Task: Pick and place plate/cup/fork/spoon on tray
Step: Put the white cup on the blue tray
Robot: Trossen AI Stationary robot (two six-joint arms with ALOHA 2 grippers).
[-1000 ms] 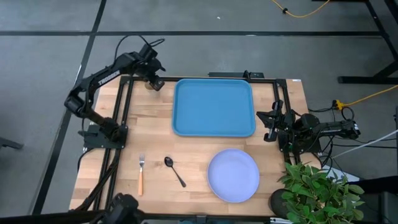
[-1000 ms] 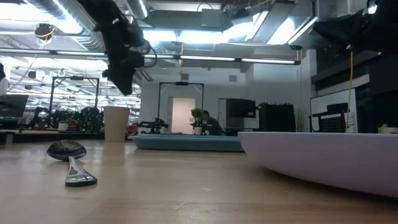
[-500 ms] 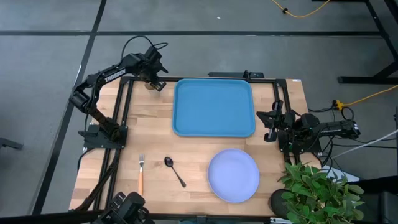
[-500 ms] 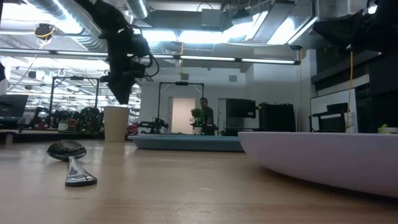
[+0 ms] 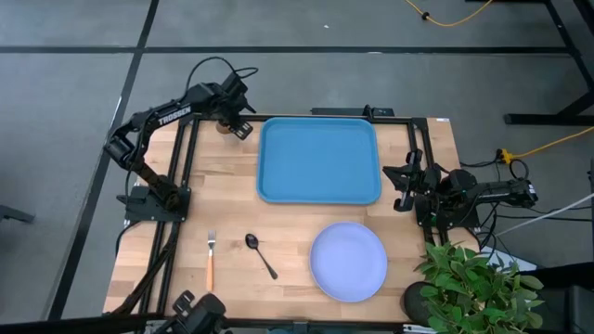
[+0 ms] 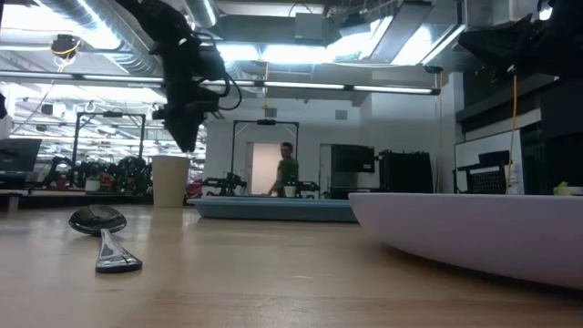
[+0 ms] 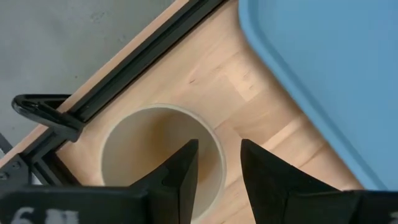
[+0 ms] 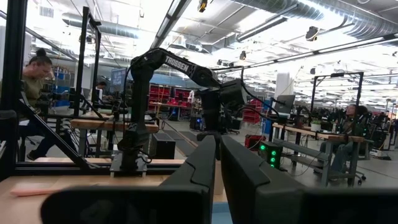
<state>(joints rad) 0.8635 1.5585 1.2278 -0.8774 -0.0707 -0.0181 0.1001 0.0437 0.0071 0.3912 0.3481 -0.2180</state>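
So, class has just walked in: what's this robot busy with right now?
The left gripper hovers just above the cup at the table's far left corner, jaws slightly apart, nothing held. The tray holds nothing; the plate, spoon and fork lie on the table. The right gripper waits at the right edge.

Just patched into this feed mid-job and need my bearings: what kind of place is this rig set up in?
Most likely a robotics lab or workshop, not a home. Beyond the wooden table, another dark robot arm stands on a bench, exposed ducts and strip lights run overhead, and a person stands in the background.
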